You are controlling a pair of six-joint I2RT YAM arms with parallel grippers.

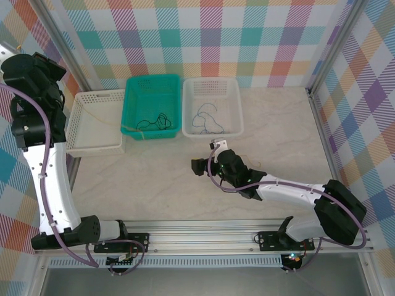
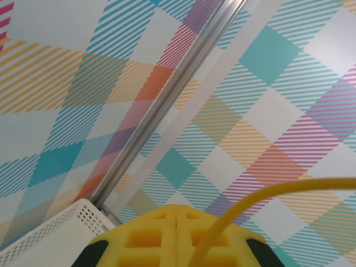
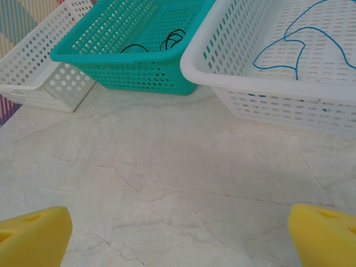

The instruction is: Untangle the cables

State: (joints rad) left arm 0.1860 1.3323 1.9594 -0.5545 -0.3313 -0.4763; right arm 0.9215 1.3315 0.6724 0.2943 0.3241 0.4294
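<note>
Teal basket [image 3: 117, 61] — glossy plastic; table [image 3: 167, 183] — matt stone.

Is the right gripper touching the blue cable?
Apart. Right wrist view: the right gripper hangs open over the table, while the blue cable lies inside the white basket beyond.

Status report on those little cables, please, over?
Left gripper shut on yellow cable, raised high. Right gripper open, low over table. Blue cable in white basket, black cable in teal basket. Nothing in the way.
</note>
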